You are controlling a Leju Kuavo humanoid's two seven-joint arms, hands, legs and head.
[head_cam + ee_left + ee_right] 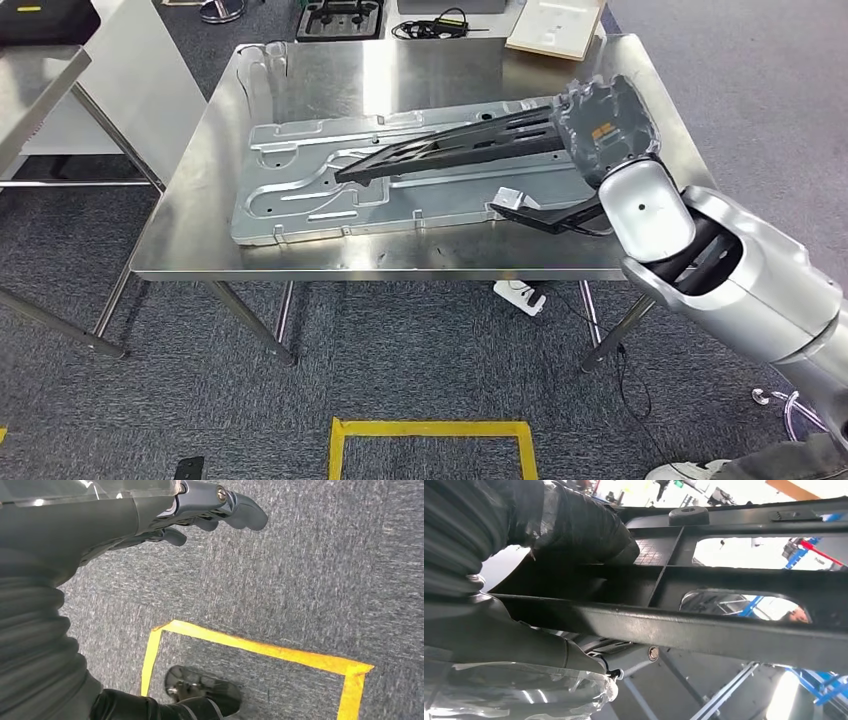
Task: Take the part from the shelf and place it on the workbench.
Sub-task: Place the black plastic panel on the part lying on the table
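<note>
Black plastic part [450,148] is held at one end by the right hand [605,125], fingers apparently wrapped around it, above the workbench [300,85]; slippage risked; left hand [210,510] loosely open, empty.

Matt black plastic part [450,150] over a shiny stamped metal panel [300,195] on a brushed-steel workbench [330,85].

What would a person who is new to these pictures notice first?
First the long black part, held by the right hand at one end and reaching out over the big pressed metal sheet that lies on the steel workbench. Next the yellow tape square on the grey carpet in front of the workbench. The left hand hangs open over that carpet.
</note>
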